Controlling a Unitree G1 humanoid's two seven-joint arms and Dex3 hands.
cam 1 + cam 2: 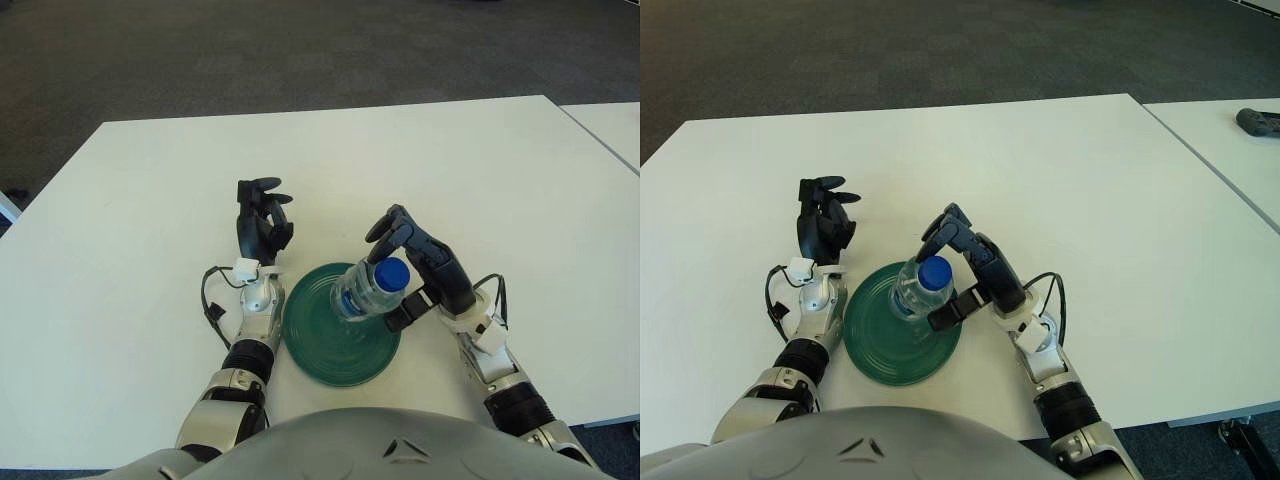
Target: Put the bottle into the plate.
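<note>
A clear plastic bottle (366, 288) with a blue cap is held tilted over the right part of the green plate (322, 340). My right hand (412, 262) is curled around the bottle from the right side. Whether the bottle's base touches the plate is hidden by the bottle itself. My left hand (262, 225) shows just left of the plate, fingers pointing away from me and holding nothing.
The plate sits on a white table (150, 200) near its front edge. A second white table (1230, 150) stands to the right with a dark object (1260, 121) on it. Dark carpet lies beyond the far edge.
</note>
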